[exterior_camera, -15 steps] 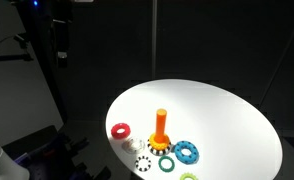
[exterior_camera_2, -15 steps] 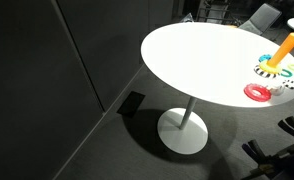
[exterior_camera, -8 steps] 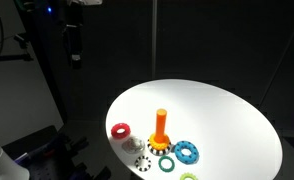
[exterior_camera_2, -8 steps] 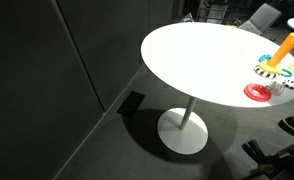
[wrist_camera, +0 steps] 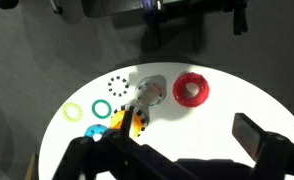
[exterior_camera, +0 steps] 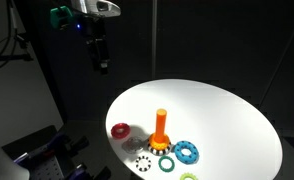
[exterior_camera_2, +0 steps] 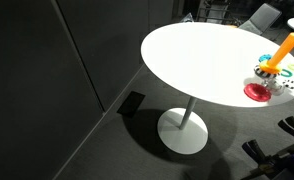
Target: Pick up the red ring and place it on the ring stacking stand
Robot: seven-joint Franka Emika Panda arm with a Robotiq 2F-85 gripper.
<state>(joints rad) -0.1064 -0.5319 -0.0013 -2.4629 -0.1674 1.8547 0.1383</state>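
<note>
1. Above the counter (exterior_camera: 227, 120), at about 11 o'clock from the ring stacking stand (exterior_camera: 161, 128) in an exterior view, find the hand (exterior_camera: 101, 62) hanging well clear of every part.
2. Read the hand as spread: in the wrist view, note the dark fingers (wrist_camera: 253, 135) set wide apart with nothing between them.
3. Locate the red ring (exterior_camera: 120, 130) lying flat near the counter rim, at 9 o'clock from the stand, near it but not touching. Confirm in the wrist view at about 2 o'clock from the peg.
4. Disregard the blue toothed ring (exterior_camera: 187, 152) and the green ring (exterior_camera: 165, 163), grouped at 4 to 6 o'clock from the stand.
5. Treat the step in hand as the approach: red ring not yet grasped, not yet on the peg.
6. For the next move, expect a descent toward 5 o'clock until directly over the red ring. Straddle one side of its band before closing, and keep clear of the upright peg.
</note>
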